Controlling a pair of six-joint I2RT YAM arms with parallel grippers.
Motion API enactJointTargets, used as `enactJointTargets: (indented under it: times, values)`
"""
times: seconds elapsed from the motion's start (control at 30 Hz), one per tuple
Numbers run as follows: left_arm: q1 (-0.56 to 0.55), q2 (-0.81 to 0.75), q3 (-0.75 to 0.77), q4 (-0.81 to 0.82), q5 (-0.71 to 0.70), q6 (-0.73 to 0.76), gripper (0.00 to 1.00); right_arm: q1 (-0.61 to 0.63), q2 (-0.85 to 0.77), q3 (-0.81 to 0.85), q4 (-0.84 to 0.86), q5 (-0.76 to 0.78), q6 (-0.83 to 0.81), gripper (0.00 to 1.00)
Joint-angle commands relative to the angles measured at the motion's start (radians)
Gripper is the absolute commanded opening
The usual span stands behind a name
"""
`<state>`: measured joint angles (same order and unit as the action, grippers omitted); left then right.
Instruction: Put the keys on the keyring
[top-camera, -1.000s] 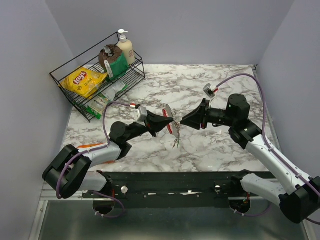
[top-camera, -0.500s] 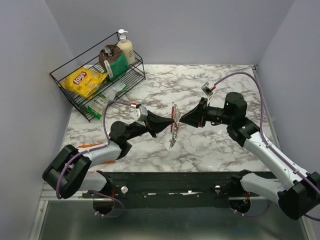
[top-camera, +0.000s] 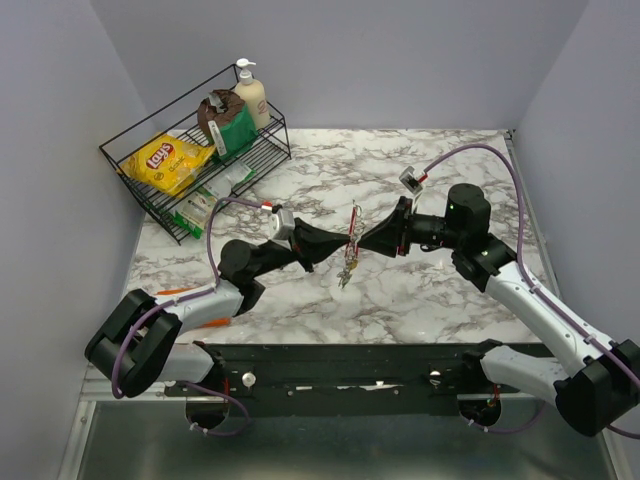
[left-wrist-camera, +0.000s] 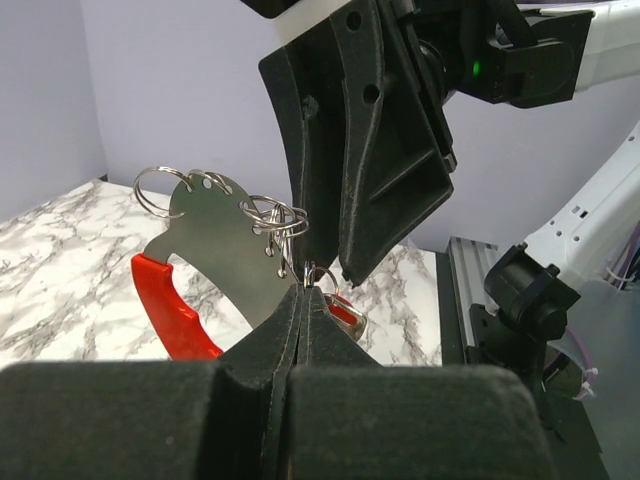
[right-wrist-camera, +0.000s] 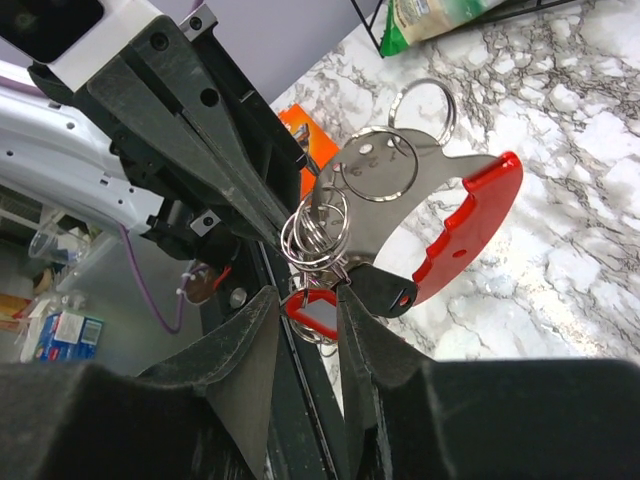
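Keyring (left-wrist-camera: 215, 245), likely a light, stiff plate: left gripper (left-wrist-camera: 302, 293) pinches its edge; half-open right gripper (right-wrist-camera: 305, 300) straddles small, probably slippery keys (right-wrist-camera: 318, 322).

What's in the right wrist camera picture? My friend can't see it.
A silvery keyring with a red curved handle is held up, small rings and a red key tag dangling from it. The right end effector flanks that tag from below; the left end effector pinches the keyring from upper left.
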<state>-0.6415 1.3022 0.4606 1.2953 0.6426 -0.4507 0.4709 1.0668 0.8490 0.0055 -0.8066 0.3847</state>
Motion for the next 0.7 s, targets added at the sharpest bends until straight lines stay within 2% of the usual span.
enactJointTargets:
  times: [0.0,0.23,0.37,0.47,0.67]
  values:
    - [0.002,-0.001,0.030,0.395,0.022,-0.008,0.00,-0.006,0.001,0.001,-0.002,-0.019,-0.018,0.35]
    - [-0.001,0.009,0.042,0.395,0.040,-0.017,0.00,-0.005,0.004,0.001,-0.002,-0.023,-0.021,0.23]
    - [-0.004,0.017,0.046,0.395,0.045,-0.019,0.00,-0.005,0.007,0.002,-0.002,-0.032,-0.026,0.07]
    - [-0.004,0.016,0.049,0.395,0.048,-0.013,0.00,-0.005,0.015,-0.001,-0.002,-0.045,-0.026,0.02]
    - [-0.010,0.012,0.059,0.395,0.065,0.000,0.00,-0.005,0.030,-0.014,-0.001,-0.081,-0.024,0.01]
